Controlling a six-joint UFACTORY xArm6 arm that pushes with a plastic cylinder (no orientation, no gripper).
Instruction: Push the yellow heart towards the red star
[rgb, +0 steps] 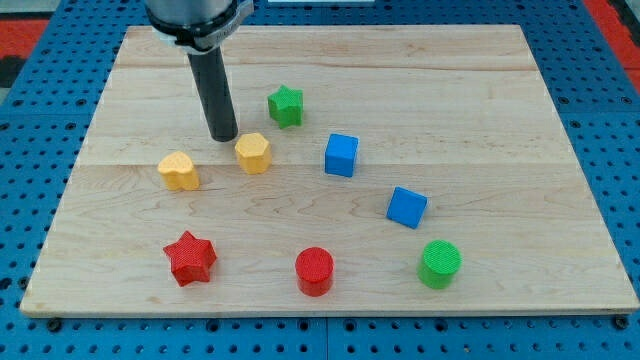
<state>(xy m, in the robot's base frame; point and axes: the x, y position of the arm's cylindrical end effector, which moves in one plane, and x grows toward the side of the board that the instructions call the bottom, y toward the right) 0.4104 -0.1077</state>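
Observation:
The yellow heart (179, 171) lies on the wooden board (480, 80), left of centre. The red star (190, 257) lies below it, near the board's bottom edge. My tip (224, 138) rests on the board up and to the right of the yellow heart, with a gap between them. It is close to the left side of a yellow hexagon-like block (253, 152); I cannot tell whether they touch. The rod rises from the tip toward the view's top.
A green star (286, 105) lies above and right of the yellow hexagon. Two blue cubes (341, 155) (407, 207) lie to the right. A red cylinder (314, 270) and a green cylinder (440, 263) stand near the bottom edge.

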